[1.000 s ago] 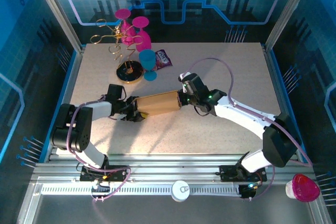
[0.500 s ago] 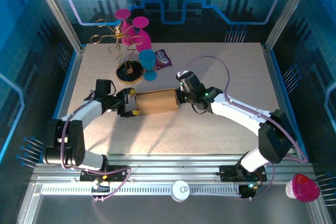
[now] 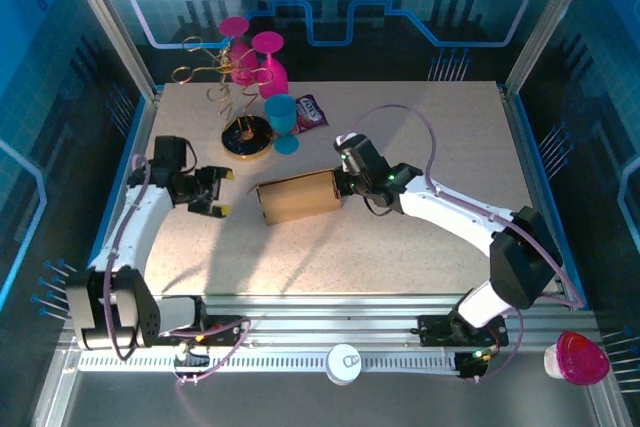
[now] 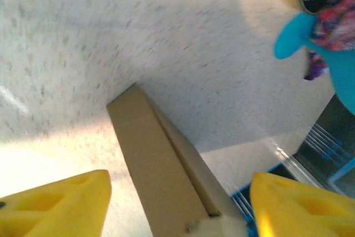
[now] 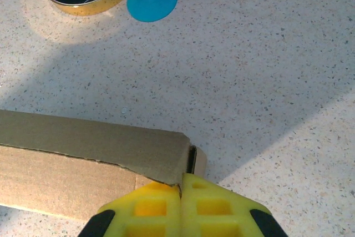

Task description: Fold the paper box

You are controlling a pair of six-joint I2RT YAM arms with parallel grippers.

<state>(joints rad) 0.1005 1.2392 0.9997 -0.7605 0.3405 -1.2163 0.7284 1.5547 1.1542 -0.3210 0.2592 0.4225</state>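
Clamping one end of the plain brown cardboard paper box (image 3: pixel 296 197) with right gripper (image 3: pixel 345 185), apparently anchoring it, left gripper (image 3: pixel 221 193) splayed nearby.

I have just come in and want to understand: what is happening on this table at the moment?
Two robot arms are folding a brown paper box that lies near the middle of the table. The right gripper is shut on the box's right end, pinching the cardboard. The left gripper is open and sits apart from the box's left end, facing it. The box already has a long, three-dimensional shape.
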